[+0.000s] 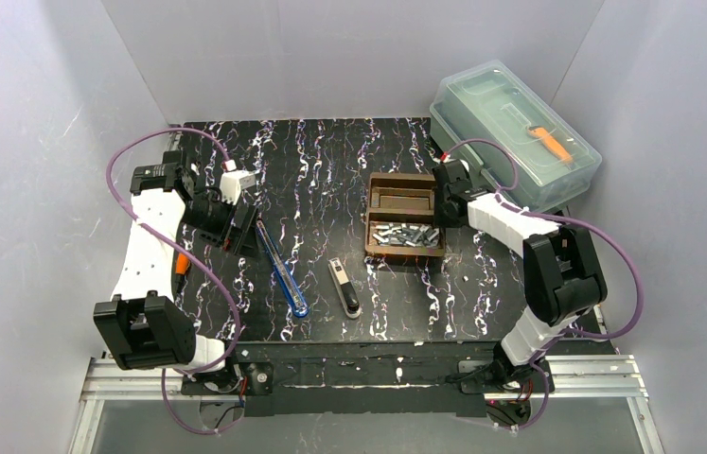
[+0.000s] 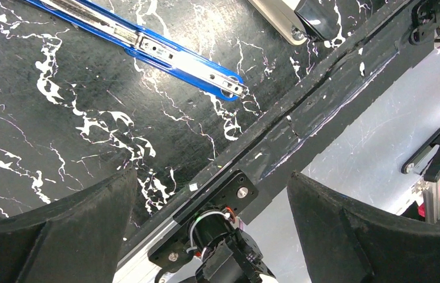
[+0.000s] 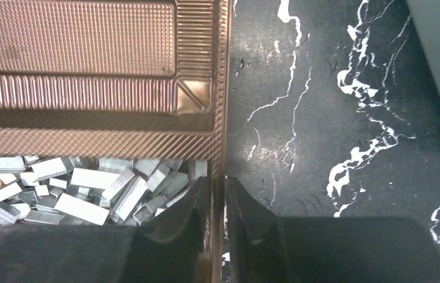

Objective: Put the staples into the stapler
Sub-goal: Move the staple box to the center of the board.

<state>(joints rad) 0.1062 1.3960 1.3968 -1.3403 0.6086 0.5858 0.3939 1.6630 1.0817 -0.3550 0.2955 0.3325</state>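
Copper-brown ribbed plastic fills the left half of the right wrist view: that's the brown tray [image 3: 88, 41]. The right gripper [image 3: 217, 187] has its jaws pinched narrow over the tray's right wall, one finger inside and one out over the black marbled table [image 3: 335, 118]. This looks like a grip to shift or steady the tray. The smart play is a slow, level pull with the wall held square, with no lifting or tilting, or the loose strips slide and scatter. The staples [image 3: 88, 191] lie heaped in the tray's near compartment, just beside the inner finger and perhaps touching it, but none sits between the jaws. Over on the other side, the left gripper [image 2: 211, 180] hangs wide open with nothing in it, above the table's near edge. The blue stapler [image 1: 281, 268] lies flat and opened, metal channel up, well apart from the tray.
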